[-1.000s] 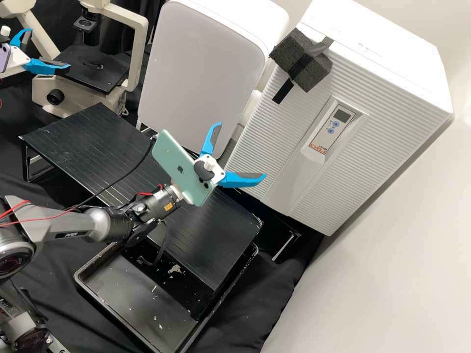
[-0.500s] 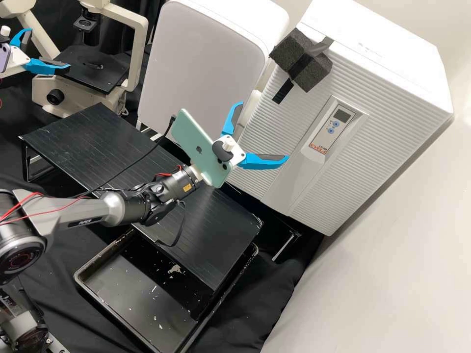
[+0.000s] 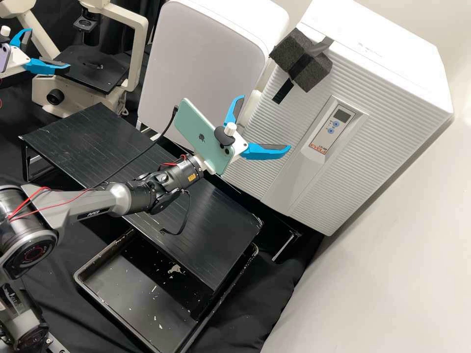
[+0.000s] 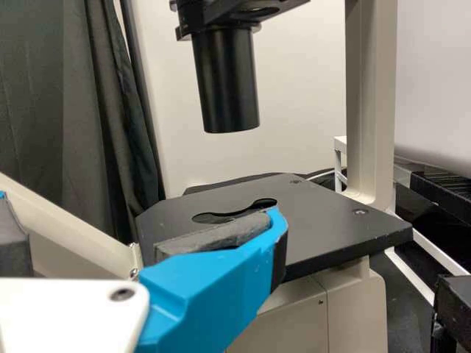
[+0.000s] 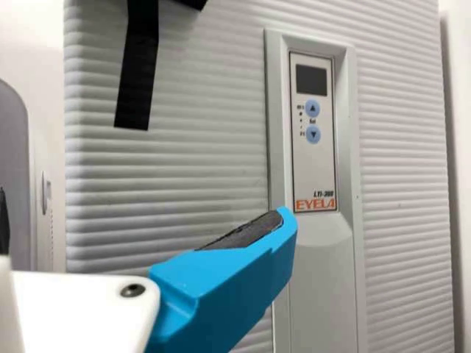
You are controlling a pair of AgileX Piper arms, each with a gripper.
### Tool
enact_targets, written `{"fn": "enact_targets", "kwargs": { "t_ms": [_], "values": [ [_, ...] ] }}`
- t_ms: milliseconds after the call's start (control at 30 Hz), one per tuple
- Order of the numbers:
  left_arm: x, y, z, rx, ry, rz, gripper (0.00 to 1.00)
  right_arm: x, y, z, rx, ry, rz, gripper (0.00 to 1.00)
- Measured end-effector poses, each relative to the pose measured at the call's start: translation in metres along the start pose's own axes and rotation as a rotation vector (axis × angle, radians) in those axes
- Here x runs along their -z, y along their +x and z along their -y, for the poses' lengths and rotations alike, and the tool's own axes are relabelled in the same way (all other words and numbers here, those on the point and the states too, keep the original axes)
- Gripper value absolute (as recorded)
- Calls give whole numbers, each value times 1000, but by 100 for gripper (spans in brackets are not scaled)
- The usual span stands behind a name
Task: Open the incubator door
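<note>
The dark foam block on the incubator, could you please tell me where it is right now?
In the high view, the dark foam block is taped near the upper front edge of the incubator, above and left of the control panel.

So the incubator [image 3: 387, 54] is a big, boxy white thing, standing upright over on the right side of the high view. Its door [image 3: 260, 132] looks fully shut, all white with fine horizontal ribs. There's a smooth pale strip [image 5: 320, 287] running down it, with a tall control panel [image 5: 314, 169] set in: 1 dark screen [image 5: 310, 80], 2 round blue buttons [image 5: 313, 109]. Chunky dark grey foam [image 3: 314, 76] is strapped up near the door's top with black tape [image 3: 283, 91].
</note>
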Motion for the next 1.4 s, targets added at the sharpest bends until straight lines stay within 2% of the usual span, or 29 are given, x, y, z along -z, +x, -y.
{"fn": "enact_targets", "kwargs": {
  "t_ms": [133,400,433,767,1333,1400],
  "values": [
    [0,0,0,0,0,0,100,-3,6,3,1,-26,6,100],
    [0,0,0,0,0,0,100,-9,12,6,-4,-19,40,100],
    [0,0,0,0,0,0,100,-9,12,6,-4,-19,40,0],
    [0,0,0,0,0,0,100,-13,12,3,-20,2,66,0],
    [0,0,0,0,0,0,100,-10,10,1,-4,-1,79,0],
    [0,0,0,0,0,0,100,-7,10,1,1,-11,76,0]
  ]
}}
